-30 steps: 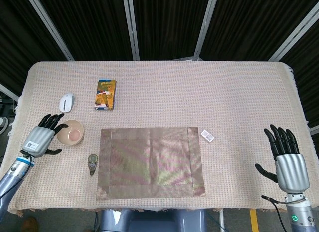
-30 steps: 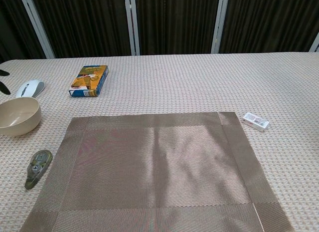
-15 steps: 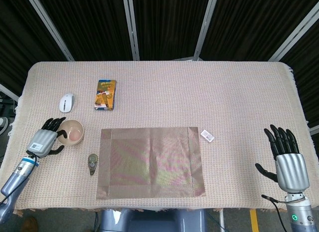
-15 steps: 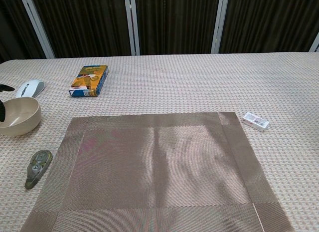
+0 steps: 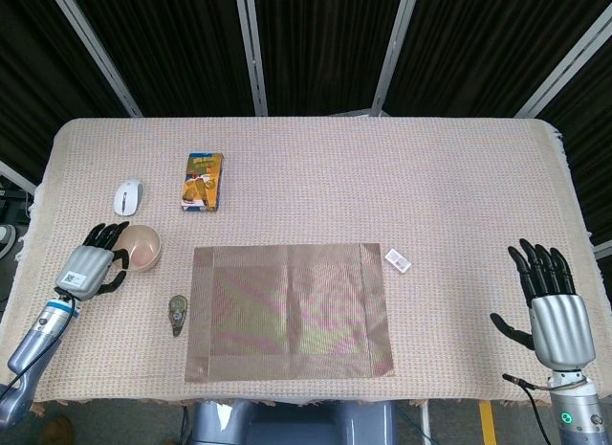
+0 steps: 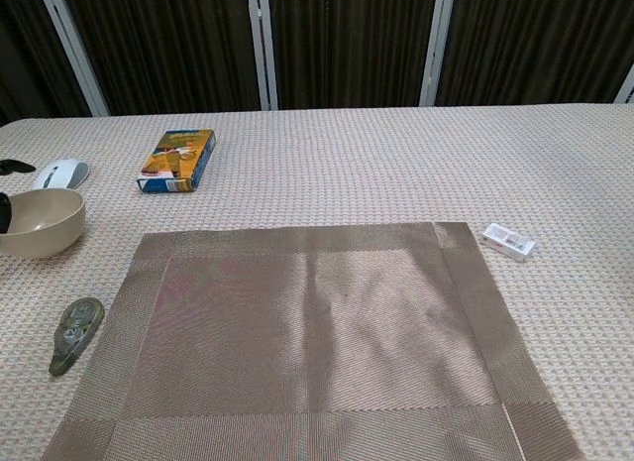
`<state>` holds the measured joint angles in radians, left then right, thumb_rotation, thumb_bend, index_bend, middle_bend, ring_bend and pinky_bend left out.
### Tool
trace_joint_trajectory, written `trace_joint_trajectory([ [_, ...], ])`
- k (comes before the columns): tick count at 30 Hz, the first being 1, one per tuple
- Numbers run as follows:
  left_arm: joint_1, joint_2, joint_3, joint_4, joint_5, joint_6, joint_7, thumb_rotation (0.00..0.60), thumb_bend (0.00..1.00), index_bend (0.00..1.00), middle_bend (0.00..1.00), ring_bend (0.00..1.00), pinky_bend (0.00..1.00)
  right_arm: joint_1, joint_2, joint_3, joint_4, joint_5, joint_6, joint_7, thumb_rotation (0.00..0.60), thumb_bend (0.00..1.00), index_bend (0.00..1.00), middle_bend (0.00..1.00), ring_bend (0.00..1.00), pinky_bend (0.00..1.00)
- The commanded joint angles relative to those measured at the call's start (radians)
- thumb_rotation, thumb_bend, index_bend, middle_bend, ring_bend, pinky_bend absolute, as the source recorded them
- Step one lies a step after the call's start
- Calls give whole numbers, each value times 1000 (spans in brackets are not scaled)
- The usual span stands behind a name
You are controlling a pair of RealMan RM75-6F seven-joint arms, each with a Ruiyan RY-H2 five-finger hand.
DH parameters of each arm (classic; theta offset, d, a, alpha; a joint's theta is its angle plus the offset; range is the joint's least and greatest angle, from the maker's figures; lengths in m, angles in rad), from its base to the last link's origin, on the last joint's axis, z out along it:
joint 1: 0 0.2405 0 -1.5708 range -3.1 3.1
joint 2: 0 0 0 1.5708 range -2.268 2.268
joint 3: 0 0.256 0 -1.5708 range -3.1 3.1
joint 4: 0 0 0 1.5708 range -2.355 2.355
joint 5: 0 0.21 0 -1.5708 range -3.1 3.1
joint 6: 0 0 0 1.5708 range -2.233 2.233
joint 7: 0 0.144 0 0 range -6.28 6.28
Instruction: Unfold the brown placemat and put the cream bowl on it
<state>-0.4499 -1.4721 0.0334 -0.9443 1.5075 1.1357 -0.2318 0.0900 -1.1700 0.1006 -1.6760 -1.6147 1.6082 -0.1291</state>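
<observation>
Compared with a second before, the left robot hand (image 5: 89,266) had been drawn closer against the cream bowl (image 5: 140,246), and the bowl had been shifted slightly toward 12 o'clock, nearer the white mouse (image 5: 127,197). The left robot hand's fingers (image 5: 107,235) were curled around the bowl's 9 o'clock side, touching its rim; whether the bowl was truly gripped could not be told. The right robot hand (image 5: 553,306) was held released, fingers spread and pointing toward 12 o'clock, nothing being held, at the counter's (image 5: 382,167) 4 o'clock edge, unmoved. The brown placemat (image 5: 290,310) was seen lying flat and fully unfolded near the counter's 6 o'clock edge, its long axis running from 9 to 3 o'clock. The bowl stood upright on the counter just off the placemat's 10 o'clock corner, apart from it.
</observation>
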Motion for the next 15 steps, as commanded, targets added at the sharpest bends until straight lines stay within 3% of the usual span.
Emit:
trace_joint_trajectory([
  [1,-8,44,-21,-88,25,51,3,600,425,616,0,0,0,0,1,0,-1,1,-1,2,600,0,0,0,0,0],
  [4,-19,77,-29,-174,38,65,15,600,426,616,0,0,0,0,1,0,-2,0,0,1,600,0,0,0,0,0],
  [8,-74,116,-39,-398,117,79,124,600,426,616,0,0,0,1,-3,-1,-3,1,-3,-6,600,0,0,0,0,0],
  [15,-157,44,-51,-546,130,-42,331,600,425,617,0,0,0,0,-6,-2,-4,1,-4,-13,600,0,0,0,0,0],
])
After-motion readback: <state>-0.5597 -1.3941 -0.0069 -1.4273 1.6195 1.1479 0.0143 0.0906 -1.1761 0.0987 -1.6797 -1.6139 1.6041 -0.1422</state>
